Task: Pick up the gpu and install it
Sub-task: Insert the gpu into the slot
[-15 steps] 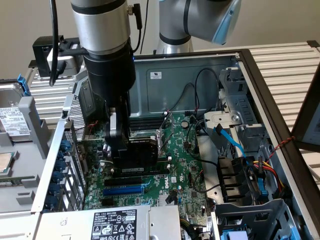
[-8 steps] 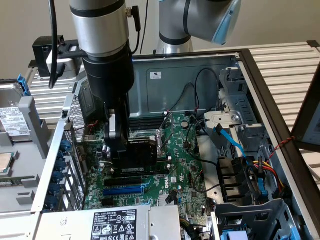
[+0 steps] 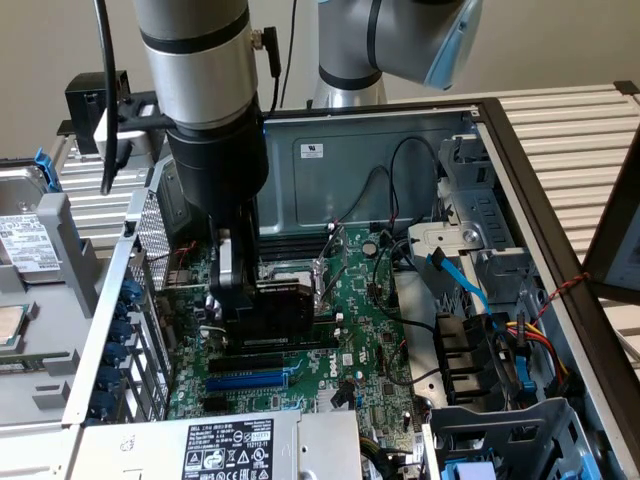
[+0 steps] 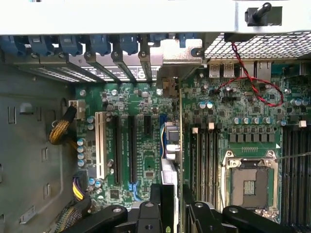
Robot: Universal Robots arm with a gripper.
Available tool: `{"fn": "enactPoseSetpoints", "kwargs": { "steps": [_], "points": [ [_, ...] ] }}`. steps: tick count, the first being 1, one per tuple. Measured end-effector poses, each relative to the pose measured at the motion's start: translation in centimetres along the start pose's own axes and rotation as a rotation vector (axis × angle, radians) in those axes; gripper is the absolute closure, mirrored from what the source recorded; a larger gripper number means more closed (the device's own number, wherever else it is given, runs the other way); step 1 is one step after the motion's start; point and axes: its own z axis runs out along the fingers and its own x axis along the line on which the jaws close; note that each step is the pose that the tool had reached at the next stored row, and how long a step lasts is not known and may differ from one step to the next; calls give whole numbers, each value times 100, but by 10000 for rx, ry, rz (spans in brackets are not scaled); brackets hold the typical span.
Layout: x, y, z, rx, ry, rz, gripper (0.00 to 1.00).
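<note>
While the gripper (image 3: 240, 305) is clamping the gpu (image 3: 290, 305) between its fingers, the card is hanging edge-down directly beneath it, low over the motherboard (image 3: 375, 340), its long axis running parallel to the expansion slots (image 4: 131, 145).

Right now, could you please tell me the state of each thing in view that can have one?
computer case: open, side panel off.
gpu: upright, gripped, low inside the computer case; whether it is seated cannot be told.
gripper: shut on the gpu.
processor socket: no cooler on it.
memory slots: empty.
white expansion slot: empty.
</note>
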Motion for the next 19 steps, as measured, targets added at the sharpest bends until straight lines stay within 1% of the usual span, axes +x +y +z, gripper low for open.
{"fn": "enactPoseSetpoints", "kwargs": {
  "steps": [7, 13, 19],
  "points": [
    [21, 14, 100, -3, -35, -21, 73],
    [58, 34, 137, -6, -95, -47, 73],
    [61, 41, 187, -6, -120, -50, 73]
  ]
}}
